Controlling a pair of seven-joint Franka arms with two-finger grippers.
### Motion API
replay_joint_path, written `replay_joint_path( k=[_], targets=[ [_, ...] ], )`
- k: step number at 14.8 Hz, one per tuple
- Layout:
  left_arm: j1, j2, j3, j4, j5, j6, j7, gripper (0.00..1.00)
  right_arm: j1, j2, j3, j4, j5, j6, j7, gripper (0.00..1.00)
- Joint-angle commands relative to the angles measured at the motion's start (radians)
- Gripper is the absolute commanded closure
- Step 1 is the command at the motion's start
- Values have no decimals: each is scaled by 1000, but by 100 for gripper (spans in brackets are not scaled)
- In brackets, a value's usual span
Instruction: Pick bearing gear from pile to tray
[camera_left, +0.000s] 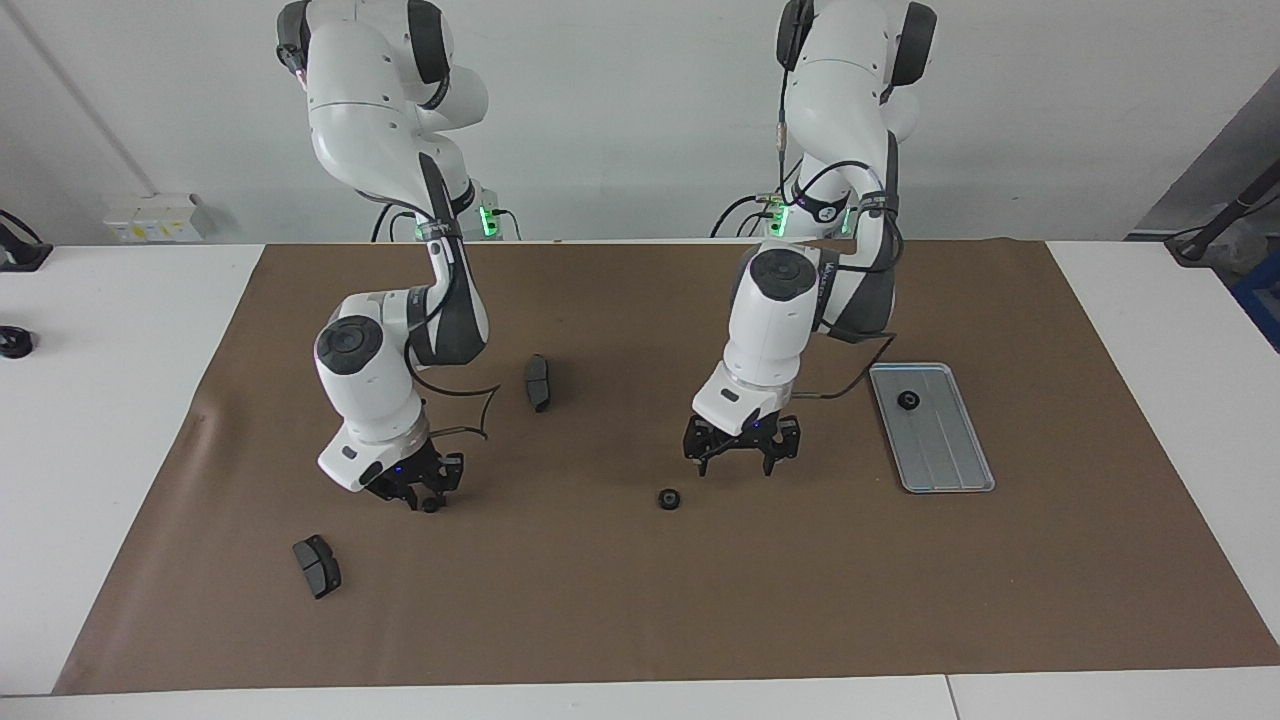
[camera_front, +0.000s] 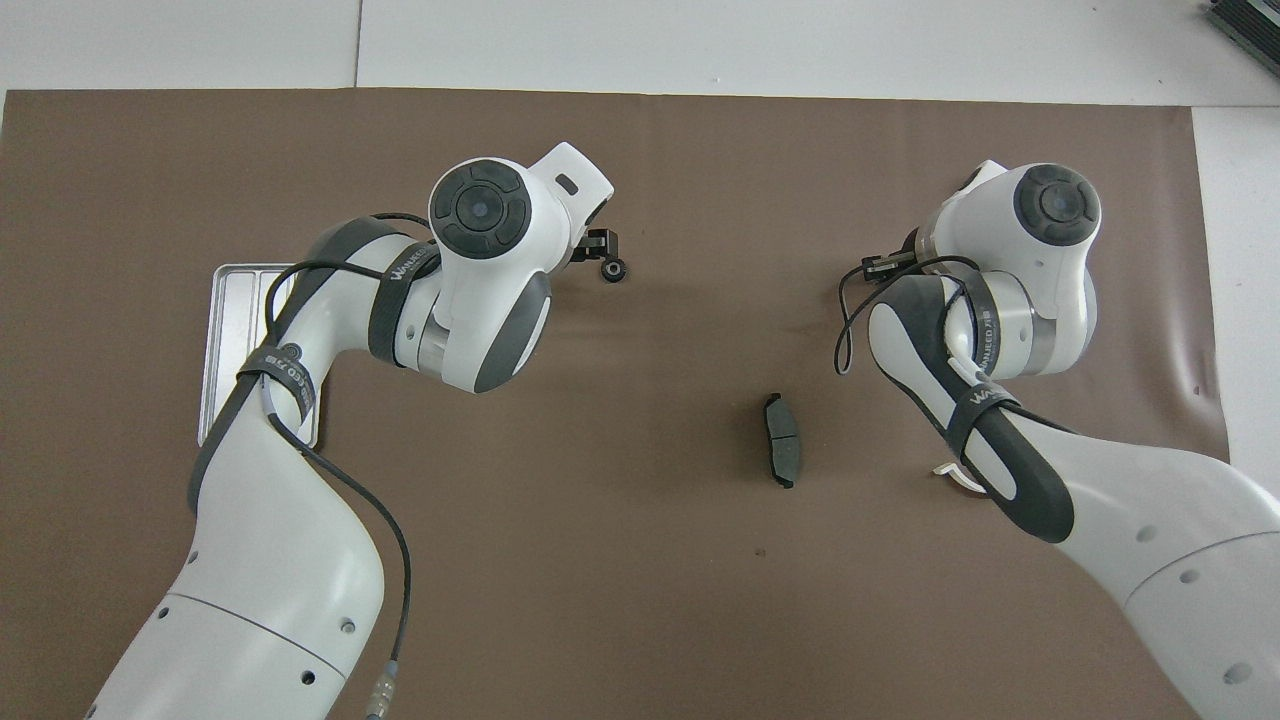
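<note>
One small round black gear (camera_left: 908, 401) on grooved metal tray (camera_left: 945, 455).

A white table (camera_left: 120, 420) is stretching across the room, carrying a wide brown mat (camera_left: 640, 580) that is wrinkling slightly at one edge. A plain white wall (camera_left: 620, 110) is standing at the back. A pale socket box (camera_left: 155, 218) is sitting low against it, light falling evenly.
</note>
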Motion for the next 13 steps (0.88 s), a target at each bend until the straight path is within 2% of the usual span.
replay_joint_path(
  k=[1,3,5,8,11,13],
  targets=[
    [-21,21,16,26,-32,61,-12,0,-18,-1,14,-19,6,26,-17,85],
    [-21,36,16,26,-38,68,-17,0,-18,-2,14,-19,8,25,-17,100],
    [-52,154,22,102,-28,88,-113,0,-18,-2,14,-16,8,16,-15,100],
    [-47,159,17,119,-26,93,-132,0,-2,-25,16,-1,8,-21,61,100],
    [-55,161,16,115,-26,98,-140,0,4,-92,19,22,8,-100,172,100],
    [-60,159,17,113,-26,108,-141,6,4,-131,21,32,8,-150,198,100]
  ],
)
